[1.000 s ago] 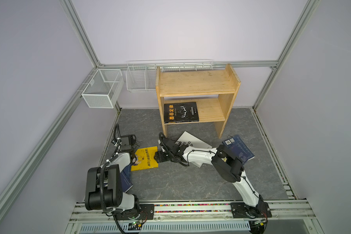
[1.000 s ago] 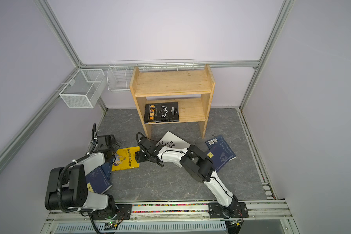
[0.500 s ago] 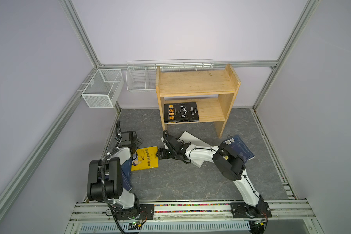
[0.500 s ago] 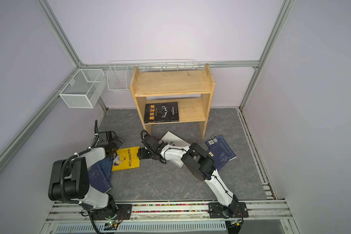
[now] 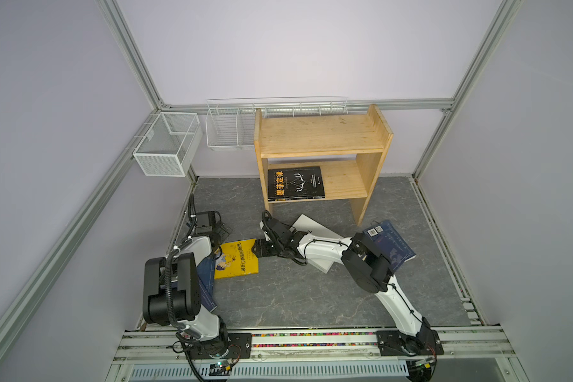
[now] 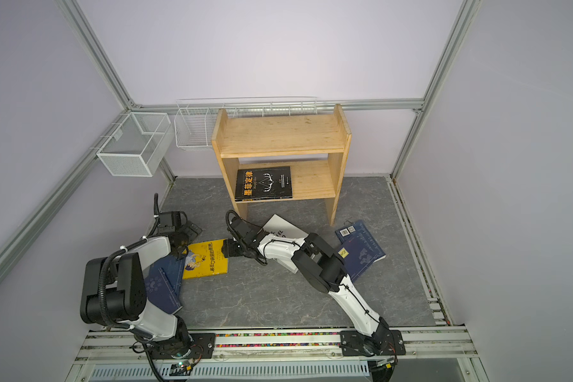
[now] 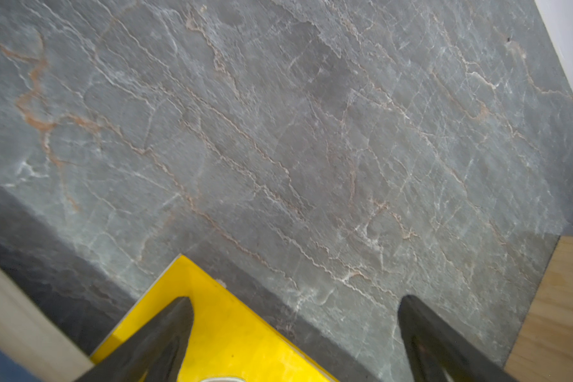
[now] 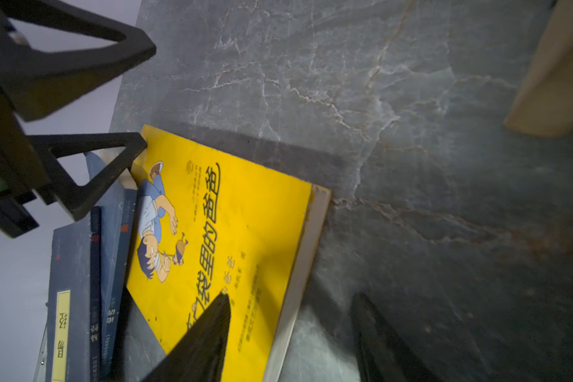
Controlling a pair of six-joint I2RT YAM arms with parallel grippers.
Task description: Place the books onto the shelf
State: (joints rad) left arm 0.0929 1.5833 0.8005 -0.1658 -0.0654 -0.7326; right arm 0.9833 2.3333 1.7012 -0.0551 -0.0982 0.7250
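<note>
On the grey marbled floor (image 5: pixel 295 297), just in front of the light pine two-tier wooden shelf (image 5: pixel 321 139), a yellow paperback with a cartoon figure (image 5: pixel 235 259) is seen lying face up. It lies flat beside a stack of thin navy books with yellow labels (image 8: pixel 76 264), and the free page edge is left low against the floor.

That edge is straddled by the right gripper (image 8: pixel 291 297), which is reached across the middle. Its jaws are held partly apart, one finger over the cover and the other beyond the edge on the floor side, and no pinch is seen. The left gripper (image 7: pixel 296 301) is spread wide. One finger is set at the far corner of the yellow paperback and the other over bare floor. This is judged to be a brace, so that the paperback is not pushed away when the edge is taken.

A black book with orange characters (image 5: pixel 295 183) is already laid flat on the lower tier. A thick white book (image 6: pixel 278 226) under the right arm and another navy book (image 5: pixel 391 244) beside the shelf's foot are not yet shelved.
</note>
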